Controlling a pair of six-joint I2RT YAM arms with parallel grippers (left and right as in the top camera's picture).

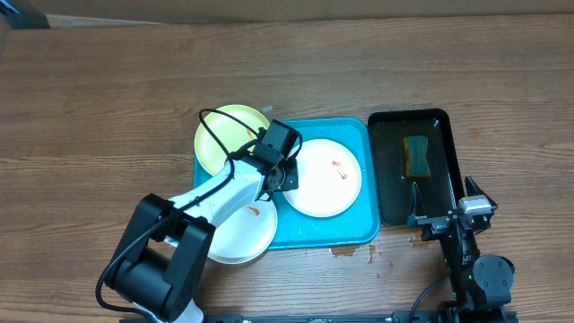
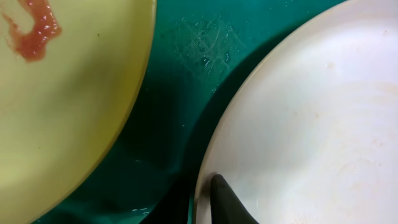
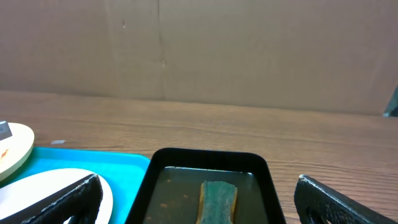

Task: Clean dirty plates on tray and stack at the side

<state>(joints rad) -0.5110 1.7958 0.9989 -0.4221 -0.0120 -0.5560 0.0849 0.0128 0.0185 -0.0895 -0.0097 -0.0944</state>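
Now the left gripper is over the left rim of the round white plastic plate (spread or pinched, can't tell); right gripper, front-right corner, fingers wide apart.

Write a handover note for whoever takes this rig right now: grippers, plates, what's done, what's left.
Left gripper: low over the turquoise tray, one finger on the rim of the middle white plate; whether it grips cannot be told.
Right gripper: open, empty, by the black tray, where the sponge lies.
Plates: the middle white plate sits in the tray; the yellow-green plate overhangs its far left corner; the second white plate overhangs its near left corner.
Done: nothing; all three show orange smears, none stacked.
Left: wipe each plate, stack them at the side.
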